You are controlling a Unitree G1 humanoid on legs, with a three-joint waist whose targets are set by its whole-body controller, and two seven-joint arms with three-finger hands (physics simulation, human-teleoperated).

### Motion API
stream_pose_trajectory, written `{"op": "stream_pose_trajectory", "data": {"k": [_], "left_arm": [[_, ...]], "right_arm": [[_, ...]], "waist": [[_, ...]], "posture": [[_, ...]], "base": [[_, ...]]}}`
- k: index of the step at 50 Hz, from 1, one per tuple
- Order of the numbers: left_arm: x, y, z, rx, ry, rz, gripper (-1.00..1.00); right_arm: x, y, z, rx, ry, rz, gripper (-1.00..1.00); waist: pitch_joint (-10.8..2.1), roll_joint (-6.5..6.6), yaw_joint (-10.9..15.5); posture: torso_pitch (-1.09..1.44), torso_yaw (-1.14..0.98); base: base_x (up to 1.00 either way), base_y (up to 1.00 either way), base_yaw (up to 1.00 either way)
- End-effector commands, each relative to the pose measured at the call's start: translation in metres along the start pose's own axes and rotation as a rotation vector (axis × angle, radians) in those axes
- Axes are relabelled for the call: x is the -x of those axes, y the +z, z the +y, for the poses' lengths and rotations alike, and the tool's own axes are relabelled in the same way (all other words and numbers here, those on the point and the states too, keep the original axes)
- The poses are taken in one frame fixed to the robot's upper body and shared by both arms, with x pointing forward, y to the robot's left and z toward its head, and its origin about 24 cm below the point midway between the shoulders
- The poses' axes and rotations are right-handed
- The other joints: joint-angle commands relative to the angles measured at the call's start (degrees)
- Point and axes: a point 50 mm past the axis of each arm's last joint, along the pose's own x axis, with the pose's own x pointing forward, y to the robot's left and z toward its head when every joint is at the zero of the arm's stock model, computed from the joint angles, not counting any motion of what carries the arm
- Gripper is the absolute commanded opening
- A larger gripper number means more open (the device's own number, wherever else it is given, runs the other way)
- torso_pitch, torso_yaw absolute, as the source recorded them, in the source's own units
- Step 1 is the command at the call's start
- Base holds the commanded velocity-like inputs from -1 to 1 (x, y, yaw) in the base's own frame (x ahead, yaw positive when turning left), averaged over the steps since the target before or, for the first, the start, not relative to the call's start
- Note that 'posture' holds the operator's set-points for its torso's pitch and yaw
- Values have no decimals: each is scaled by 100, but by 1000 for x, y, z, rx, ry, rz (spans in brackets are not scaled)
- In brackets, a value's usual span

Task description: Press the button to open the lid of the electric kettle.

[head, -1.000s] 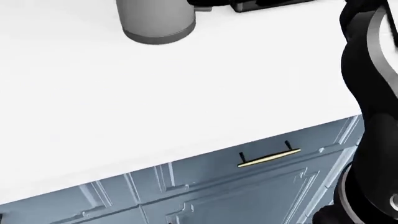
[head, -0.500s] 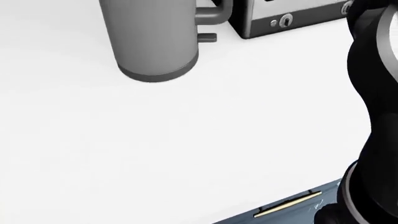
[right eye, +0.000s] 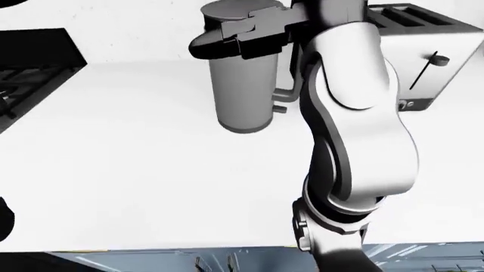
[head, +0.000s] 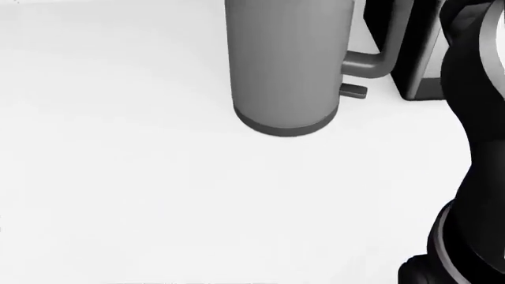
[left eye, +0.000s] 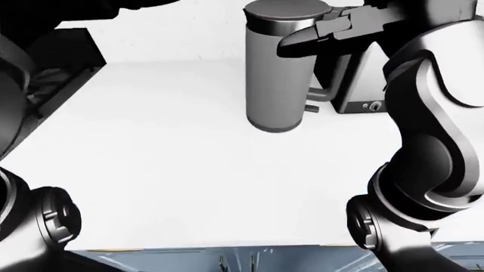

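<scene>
Well, starting at the left edge of the left-eye view, a dark stove [left eye: 45, 68] sits beside the white counter [left eye: 166, 170], and below it a rounded black joint of the robot's left arm [left eye: 45, 221] pokes in at the bottom corner. The left hand itself is only partly in sight.

Further right stands the electric kettle [left eye: 278, 68], a tall grey cylinder, upright on the counter near its top edge. Its lid [left eye: 283, 9] sits flat and closed on top, and its handle [head: 371, 62] juts out to the right, seen best in the head view.

Over the kettle's top reaches the right hand [right eye: 238, 39], its dark fingers [left eye: 302, 38] stretched out toward the left and lying across the rim on the handle side (they look extended rather than curled around anything, though whether they actually touch the lid I cannot tell).

Right of the kettle, the bulky right arm [right eye: 356, 113] rises from the bottom of the right-eye view. Behind it stands a silver toaster [right eye: 424, 56] with a black lever. Along the bottom edge runs a strip of blue cabinet fronts [left eye: 249, 260].
</scene>
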Motion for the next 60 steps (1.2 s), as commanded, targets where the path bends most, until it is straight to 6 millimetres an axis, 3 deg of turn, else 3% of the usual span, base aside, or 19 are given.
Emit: {"op": "stream_pose_trajectory", "data": {"k": [1, 3, 4, 6, 11, 42, 60], "left_arm": [[-1, 5, 1, 10, 4, -19, 100], [-1, 5, 1, 11, 5, -20, 100], [-1, 5, 1, 11, 4, -19, 100], [-1, 4, 0, 15, -3, -18, 100], [-3, 0, 1, -15, 14, 17, 100], [-2, 3, 0, 7, 14, 24, 100], [-3, 2, 0, 9, 15, 23, 100]], "right_arm": [[0, 9, -4, 4, -26, -45, 100], [0, 9, -4, 5, -27, -45, 100], [0, 9, -4, 5, -27, -45, 100], [-1, 9, -4, 6, -27, -46, 100], [0, 10, -4, 3, -29, -48, 100], [0, 12, -7, 8, -52, -56, 100], [-1, 10, -5, 12, -49, -49, 100]], "waist": [[-70, 6, -33], [-103, 232, -123], [-175, 423, -159], [-120, 344, -153], [-286, 202, -95], [-1383, 184, -67], [-2175, 165, 16]], "posture": [[0, 0], [0, 0], [0, 0], [0, 0], [-4, 0], [-35, 0], [-53, 0]], "base": [[0, 0, 0], [0, 0, 0], [0, 0, 0], [0, 0, 0], [0, 0, 0], [0, 0, 0], [0, 0, 0]]}}
